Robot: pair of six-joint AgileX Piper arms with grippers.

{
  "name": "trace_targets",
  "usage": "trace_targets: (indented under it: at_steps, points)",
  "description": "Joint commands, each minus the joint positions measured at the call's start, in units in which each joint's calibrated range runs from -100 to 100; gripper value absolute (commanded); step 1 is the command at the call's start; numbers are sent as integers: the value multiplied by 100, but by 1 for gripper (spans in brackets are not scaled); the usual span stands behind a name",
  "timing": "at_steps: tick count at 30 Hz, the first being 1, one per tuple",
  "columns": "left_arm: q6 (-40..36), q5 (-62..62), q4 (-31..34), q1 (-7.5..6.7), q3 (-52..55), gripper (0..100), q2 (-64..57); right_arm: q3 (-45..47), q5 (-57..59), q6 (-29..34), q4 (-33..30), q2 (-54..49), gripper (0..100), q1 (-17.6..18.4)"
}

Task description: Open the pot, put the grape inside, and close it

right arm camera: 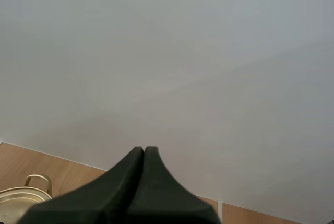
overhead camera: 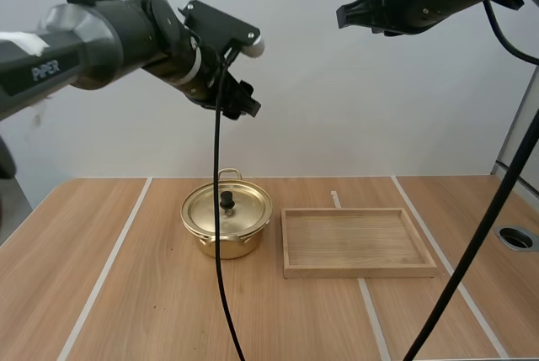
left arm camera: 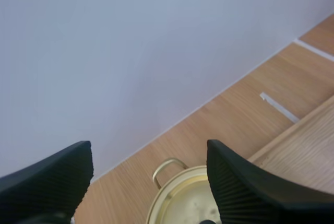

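A golden pot (overhead camera: 226, 222) stands on the table left of centre, its lid on and a black knob (overhead camera: 227, 201) on top. My left gripper (overhead camera: 246, 102) hangs high above the pot, open, with nothing between its ribbed fingers (left arm camera: 235, 182); the pot's rim and one handle (left arm camera: 168, 167) show beneath them. My right gripper (overhead camera: 344, 16) is held high at the upper right, its fingers (right arm camera: 144, 157) lying together as one dark wedge, shut on nothing. One pot handle (right arm camera: 37, 180) appears beside that wedge.
A wooden tray (overhead camera: 358, 241) lies right of the pot, with nothing in it. White tape lines (overhead camera: 109, 264) cross the wooden tabletop. A round hole (overhead camera: 517, 238) sits near the table's right edge. A pale wall stands behind the table.
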Motion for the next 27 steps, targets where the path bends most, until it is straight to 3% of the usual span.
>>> trace_targets:
  at_steps: [1,4,5,8,13,14,27]
  points:
    - [-109,312,-22,-12,-382,100,-255,-17,34,4,16,-90,0,-16]
    - [-220,450,-22,-12,-655,99,-432,-17,90,4,16,-90,0,-16]
    - [-276,489,-22,-12,-727,93,-492,-17,109,4,16,-90,0,-16]
    - [-368,551,-22,-12,-866,66,-644,-17,161,4,16,-90,0,-16]
    - [-382,514,-9,-12,-879,4,-906,-17,177,4,16,-90,0,-16]
    - [-382,499,23,-12,-879,0,-933,-17,177,4,16,-90,0,-16]
    - [-394,487,128,-12,-879,0,-1768,-17,331,30,393,-181,0,-16]
